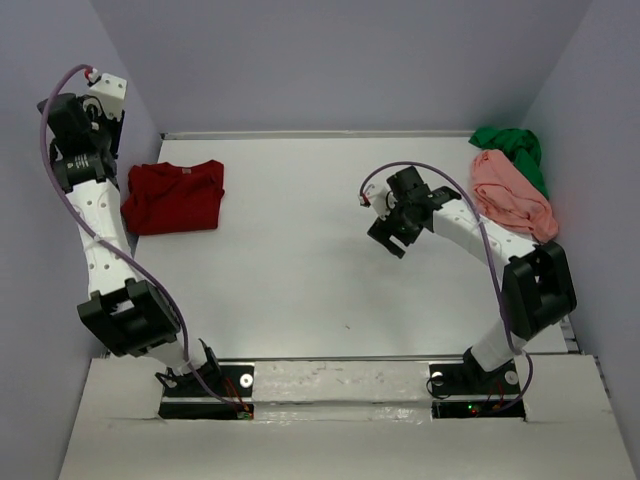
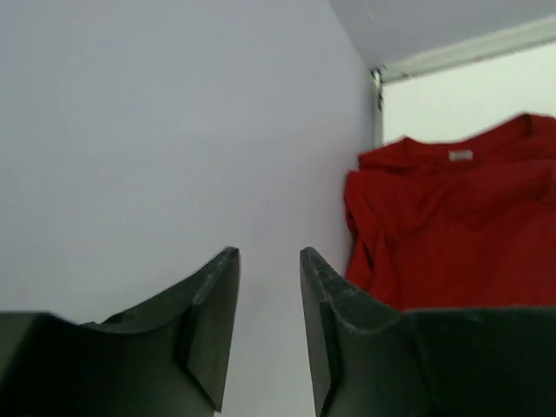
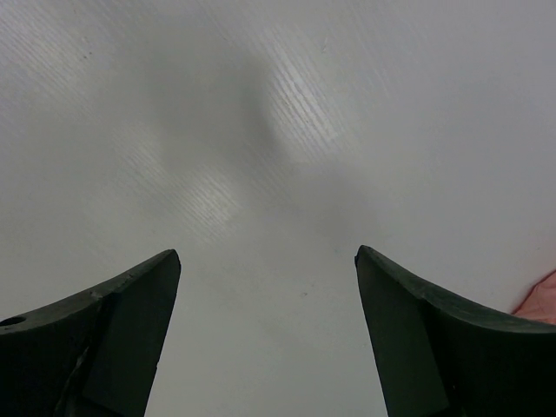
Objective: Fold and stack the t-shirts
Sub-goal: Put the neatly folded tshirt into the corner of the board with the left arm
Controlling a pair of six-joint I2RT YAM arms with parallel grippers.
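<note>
The dark red t-shirt [image 1: 175, 197] lies folded at the table's left side; it also shows in the left wrist view [image 2: 460, 234]. The salmon pink t-shirt [image 1: 512, 195] lies crumpled at the far right, and the bright green t-shirt [image 1: 512, 150] is bunched behind it. My left gripper [image 1: 62, 112] is raised by the left wall, left of the red shirt, with its jaws a little apart and empty [image 2: 269, 252]. My right gripper [image 1: 390, 235] hovers over bare table left of the pink shirt, wide open and empty [image 3: 265, 254]. A pink corner [image 3: 543, 304] shows at its right edge.
Grey walls enclose the white table [image 1: 320, 260] on the left, back and right. The left wall [image 2: 156, 130] is close to my left gripper. The table's back edge rail [image 2: 469, 54] runs behind the red shirt.
</note>
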